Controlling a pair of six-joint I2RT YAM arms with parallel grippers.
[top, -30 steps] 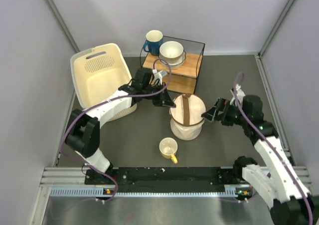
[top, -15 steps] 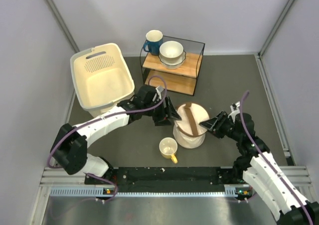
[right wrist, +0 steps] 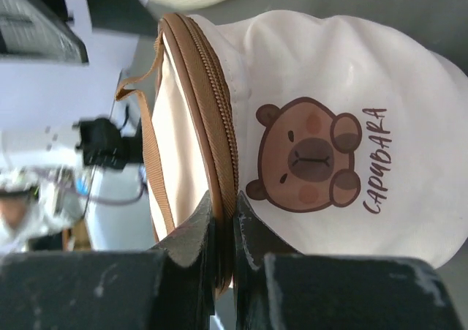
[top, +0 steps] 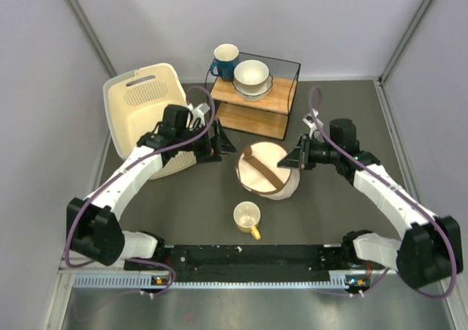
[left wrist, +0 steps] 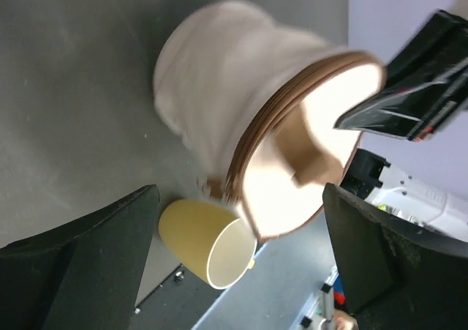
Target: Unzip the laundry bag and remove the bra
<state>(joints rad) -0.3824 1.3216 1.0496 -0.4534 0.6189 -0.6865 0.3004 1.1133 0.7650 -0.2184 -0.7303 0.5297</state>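
Note:
The cream laundry bag (top: 269, 175) leans over in the middle of the table, its round lid with the brown strap facing up and left. Its zip looks closed all the way round. My right gripper (top: 292, 159) is shut on the brown zip trim at the bag's right edge. In the right wrist view the fingertips (right wrist: 205, 227) pinch that trim beside the capybara print (right wrist: 311, 154). My left gripper (top: 221, 145) stands open just left of the bag, touching nothing. In the left wrist view the bag (left wrist: 219, 103) lies beyond the spread fingers (left wrist: 110, 231). The bra is hidden.
A yellow mug (top: 247, 219) stands just in front of the bag. A cream perforated basket (top: 146, 118) sits at the back left, under the left arm. Behind the bag a black-framed wooden rack (top: 256, 107) carries a blue mug (top: 223, 59) and a white bowl (top: 251, 76).
My left gripper let go of the bag, opened and drew back to the left. My right gripper closed on the zip trim. The bag shifted and now leans left.

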